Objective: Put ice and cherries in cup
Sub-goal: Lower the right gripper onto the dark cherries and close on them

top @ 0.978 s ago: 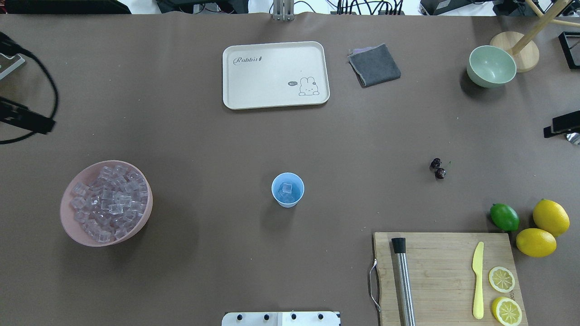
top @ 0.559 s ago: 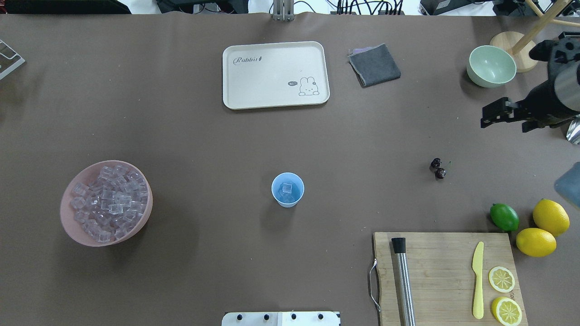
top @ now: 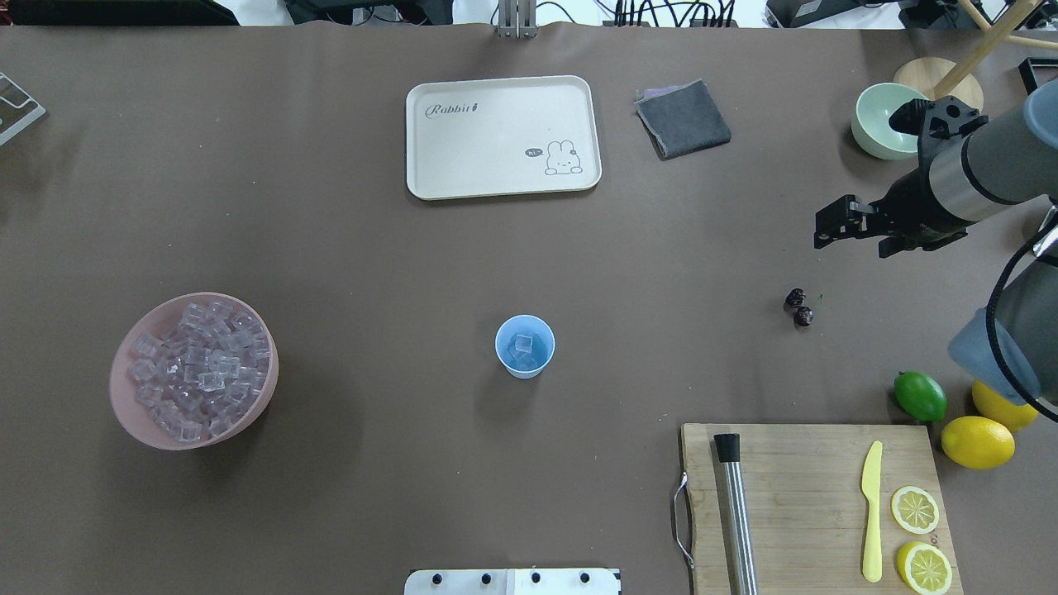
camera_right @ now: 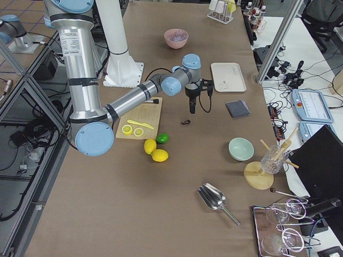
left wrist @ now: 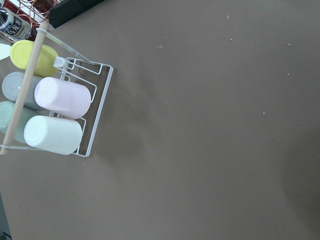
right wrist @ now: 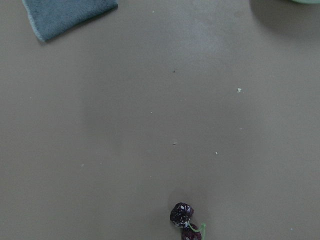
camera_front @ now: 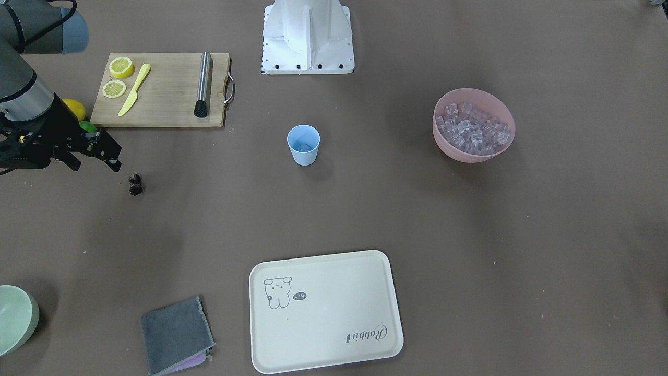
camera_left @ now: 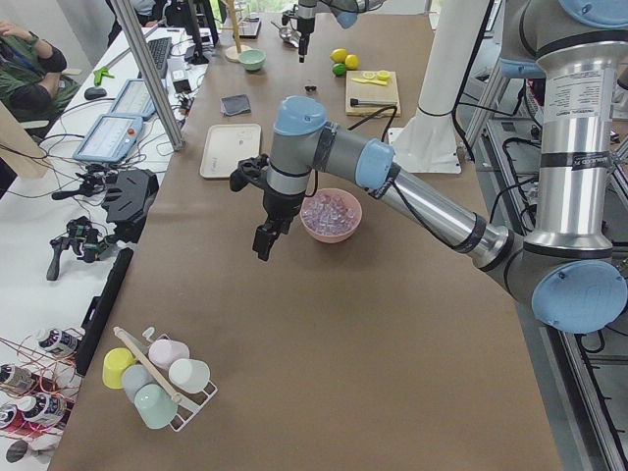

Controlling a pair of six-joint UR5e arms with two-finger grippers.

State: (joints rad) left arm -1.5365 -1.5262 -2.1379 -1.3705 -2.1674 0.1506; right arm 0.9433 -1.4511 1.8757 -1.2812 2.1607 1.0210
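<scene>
The light blue cup (top: 525,346) (camera_front: 303,144) stands mid-table with a few cubes of ice (top: 522,347) inside. A pink bowl (top: 132,417) (camera_front: 443,149) at the left holds many more of the clear cubes. The dark cherries (top: 798,307) (camera_front: 135,185) lie on the table at the right and show low in the right wrist view (right wrist: 183,220). My right gripper (top: 820,230) (camera_front: 116,159) hovers open just beyond the cherries, holding nothing. My left gripper (camera_left: 263,240) hangs over bare table past the pink bowl, seen only from the side; I cannot tell its state.
A cream tray (top: 501,136), grey cloth (top: 683,118) and pale green bowl (top: 876,132) sit at the far side. A cutting board (top: 810,496) with muddler, knife and lemon slices is near right, beside a lime (top: 920,396) and lemons (top: 978,442). A cup rack (left wrist: 55,110) lies under the left wrist.
My right arm has swung in from the right edge toward the cherries. My left arm has drawn back out of the overhead view at the left.
</scene>
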